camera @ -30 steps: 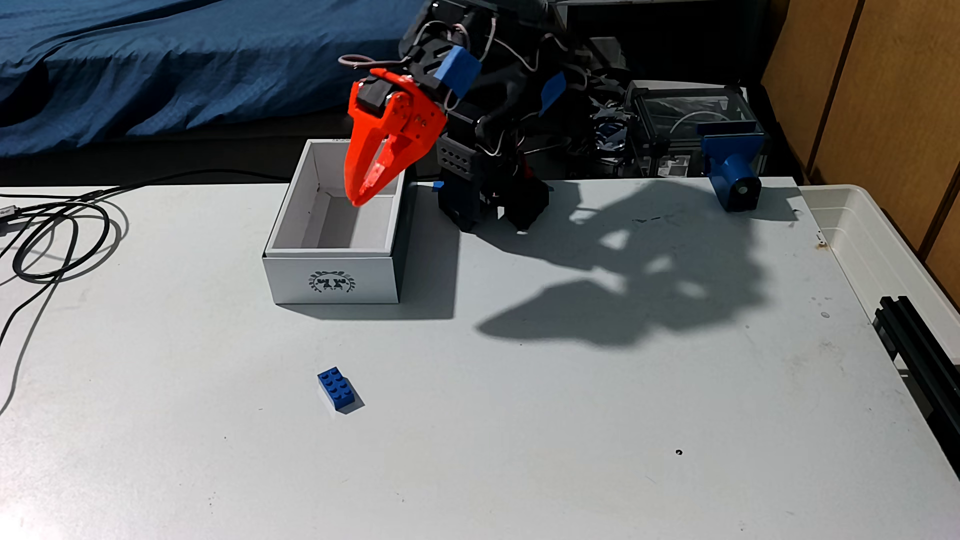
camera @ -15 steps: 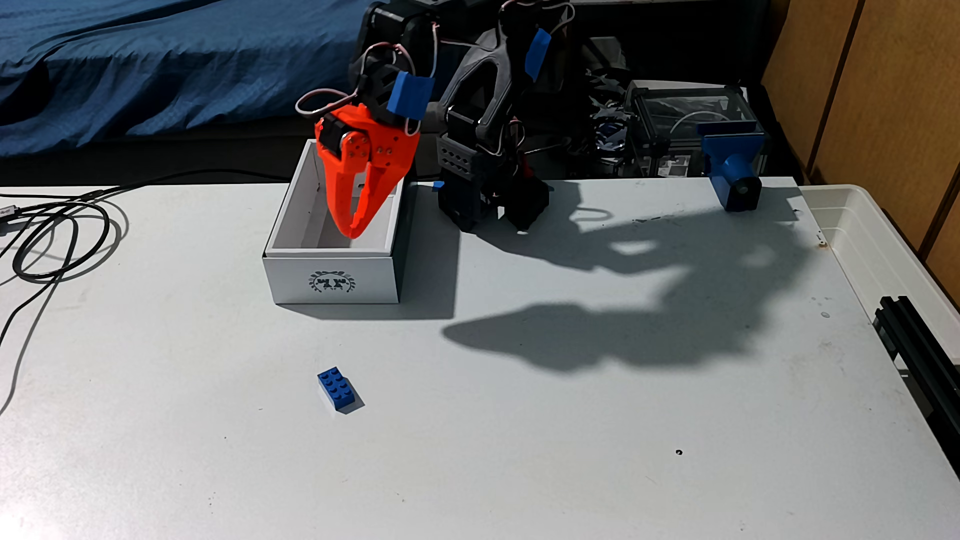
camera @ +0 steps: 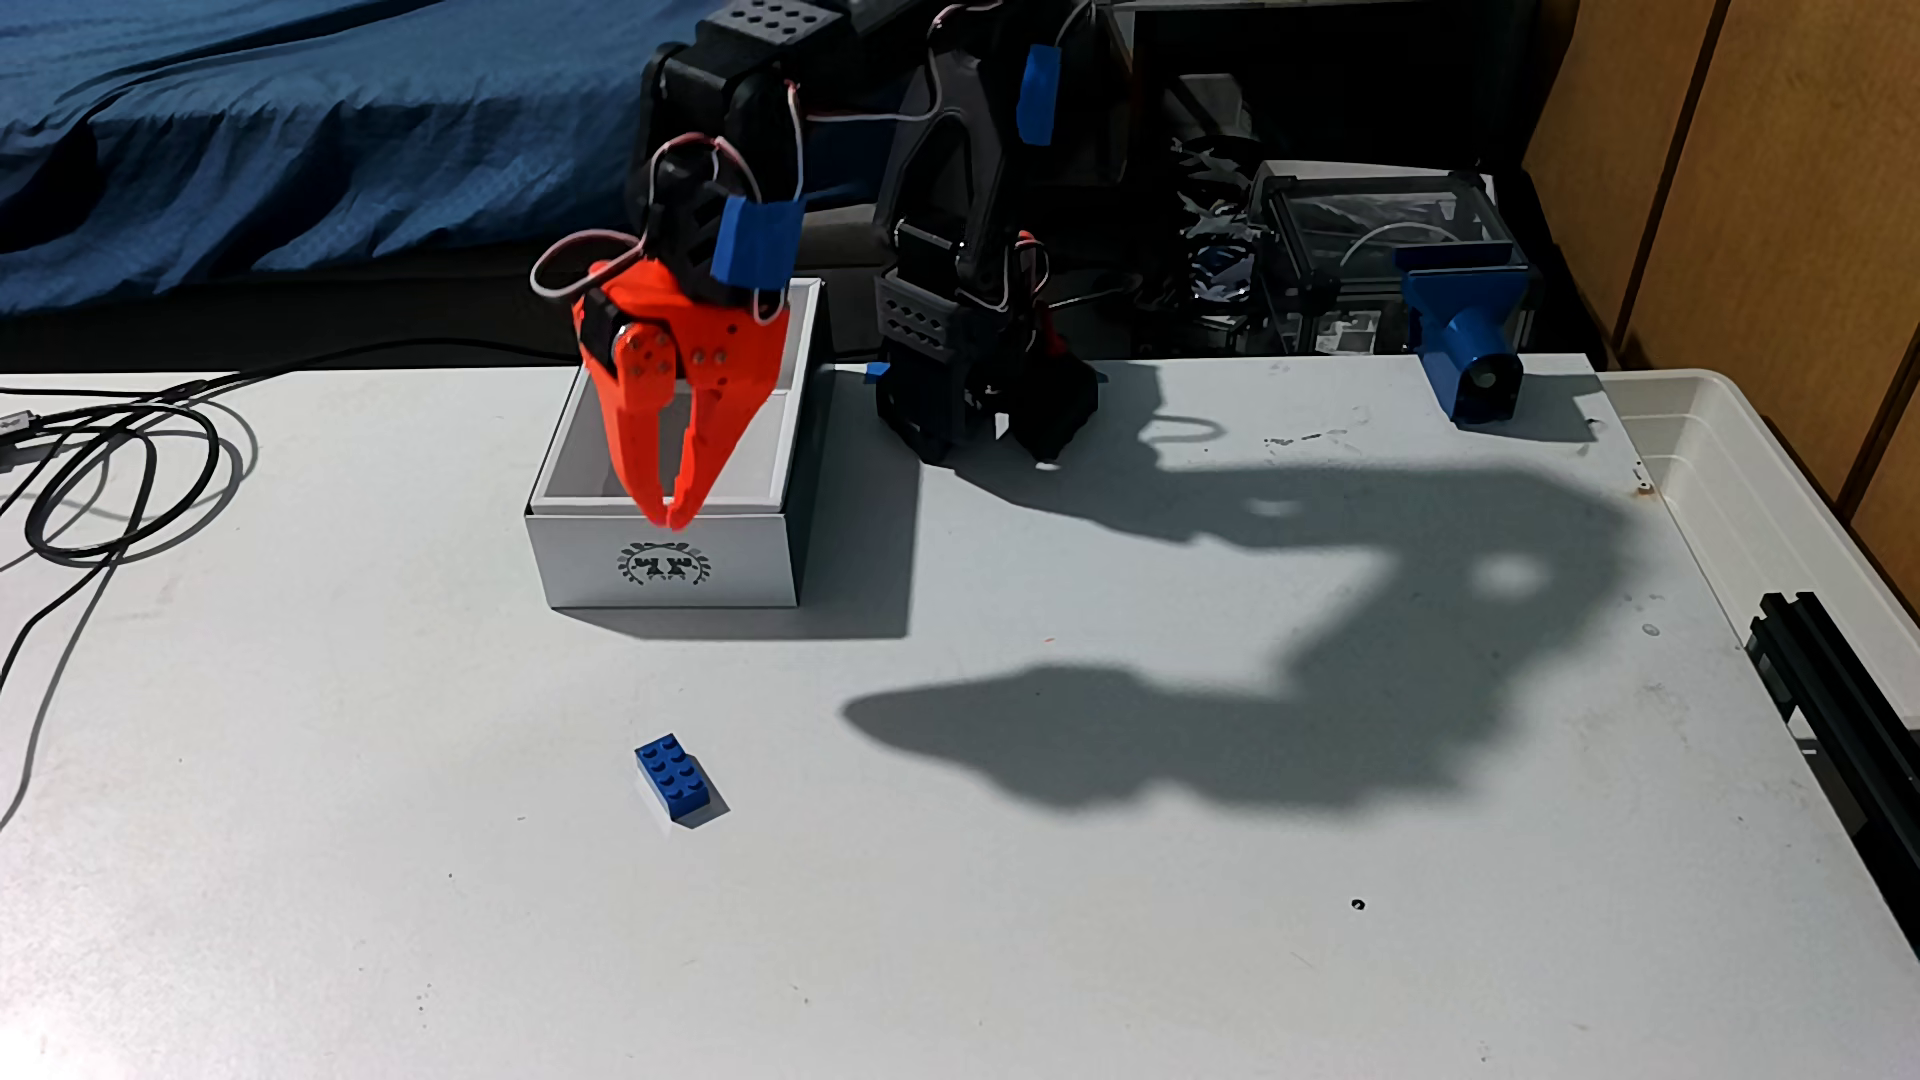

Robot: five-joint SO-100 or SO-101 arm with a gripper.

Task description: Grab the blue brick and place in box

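With its fingers closed and empty above the box, the gripper is well away from the blue brick and would not touch it by descending here.

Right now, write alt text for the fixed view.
An orange two-finger gripper, jaws nearly closed and empty, hangs over a white cardboard box on a pale table. A small blue studded plastic brick lies nearer the camera.

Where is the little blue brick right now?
In the fixed view, the blue brick lies on the white table, nearer the camera than the box and apart from the orange gripper.
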